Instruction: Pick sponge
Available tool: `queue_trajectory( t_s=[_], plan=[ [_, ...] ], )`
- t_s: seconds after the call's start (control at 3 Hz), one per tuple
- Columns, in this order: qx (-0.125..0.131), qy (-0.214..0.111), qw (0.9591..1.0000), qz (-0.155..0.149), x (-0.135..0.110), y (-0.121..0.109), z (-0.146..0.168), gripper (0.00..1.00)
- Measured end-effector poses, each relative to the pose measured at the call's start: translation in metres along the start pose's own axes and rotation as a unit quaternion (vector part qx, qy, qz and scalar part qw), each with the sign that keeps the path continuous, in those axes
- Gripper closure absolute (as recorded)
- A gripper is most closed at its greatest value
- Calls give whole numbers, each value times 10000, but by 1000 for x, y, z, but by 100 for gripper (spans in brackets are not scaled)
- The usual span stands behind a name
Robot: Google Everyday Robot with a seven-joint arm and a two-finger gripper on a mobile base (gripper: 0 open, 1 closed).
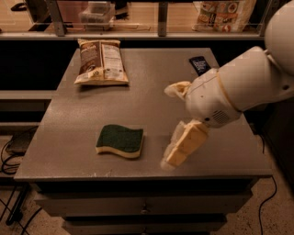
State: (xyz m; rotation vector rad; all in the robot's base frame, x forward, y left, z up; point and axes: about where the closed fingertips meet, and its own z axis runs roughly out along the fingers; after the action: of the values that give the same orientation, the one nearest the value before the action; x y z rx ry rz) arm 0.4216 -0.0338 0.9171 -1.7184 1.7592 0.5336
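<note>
The sponge (120, 140) lies flat on the grey table (69, 119) near the front edge, dark green side up over pale yellow foam. My gripper (166, 127) is just to the right of it, above the table top. Its two tan fingers stand wide apart, one (177, 88) further back and one (184, 146) toward the front edge. It is open and holds nothing. The white arm reaches in from the right.
A chip bag (101, 62) lies at the back left of the table. A small black flat packet (200, 64) lies at the back right, partly behind the arm. A shelf with containers (96, 11) runs behind the table. Drawers sit below the table top.
</note>
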Motion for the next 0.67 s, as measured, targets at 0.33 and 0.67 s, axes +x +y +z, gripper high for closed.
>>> queue_trajectory(
  t_s=[0.33,0.67],
  plan=[
    [-145,-189,9995,-189,-24,14,36,0],
    [-292,-286,9987,-314,-40,23,71,0]
  ],
)
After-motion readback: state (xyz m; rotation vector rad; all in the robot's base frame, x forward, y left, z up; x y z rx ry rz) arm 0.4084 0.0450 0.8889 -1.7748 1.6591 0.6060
